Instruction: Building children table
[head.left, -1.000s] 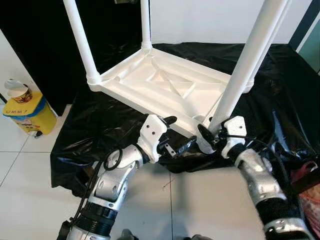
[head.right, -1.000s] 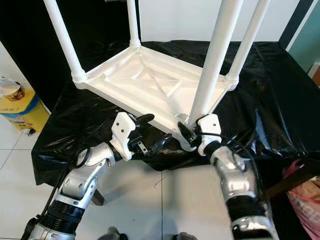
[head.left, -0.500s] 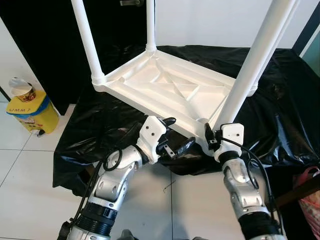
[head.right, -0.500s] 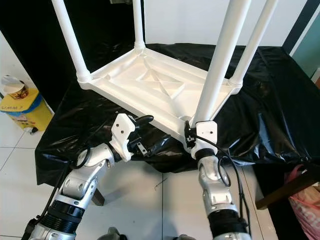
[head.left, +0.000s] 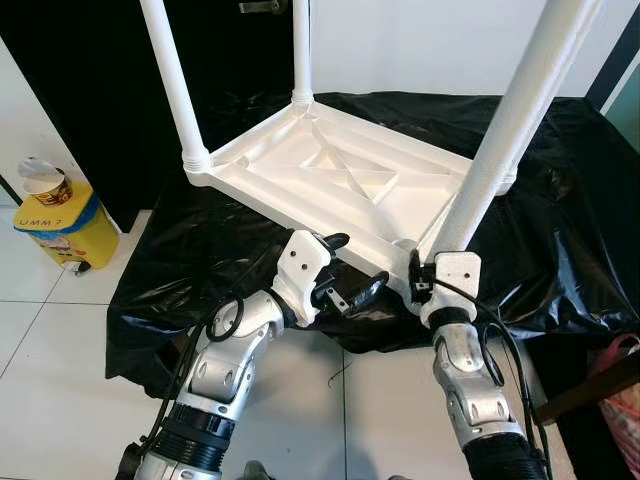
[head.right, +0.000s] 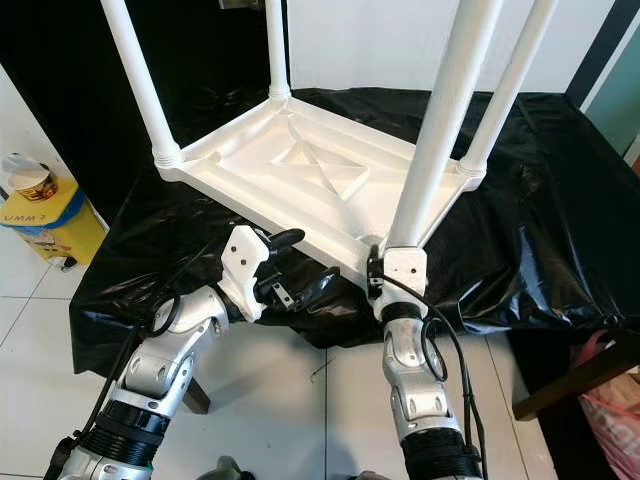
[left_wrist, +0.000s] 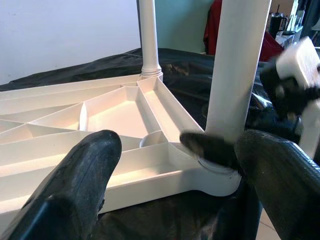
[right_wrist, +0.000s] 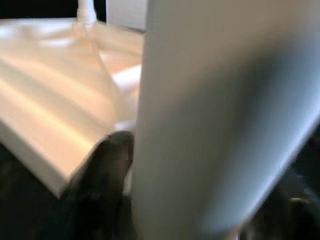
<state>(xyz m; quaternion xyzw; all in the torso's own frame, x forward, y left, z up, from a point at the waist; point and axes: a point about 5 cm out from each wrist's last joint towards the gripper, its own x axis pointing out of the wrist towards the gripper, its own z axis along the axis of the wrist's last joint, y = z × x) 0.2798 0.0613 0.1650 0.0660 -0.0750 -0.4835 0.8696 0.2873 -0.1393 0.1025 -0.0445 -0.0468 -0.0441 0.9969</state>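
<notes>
White plastic children's table (head.left: 340, 185) upside down on black sheeting, ribbed underside up, four white round legs (head.left: 506, 131) standing upright at its corners, near-right leg closest.

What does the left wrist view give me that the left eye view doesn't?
Left wrist view alone: a red object beyond the table. Left eye view alone: the yellow bin on the floor and the left gripper, open. Both: upturned white table, near leg, black sheet.
</notes>
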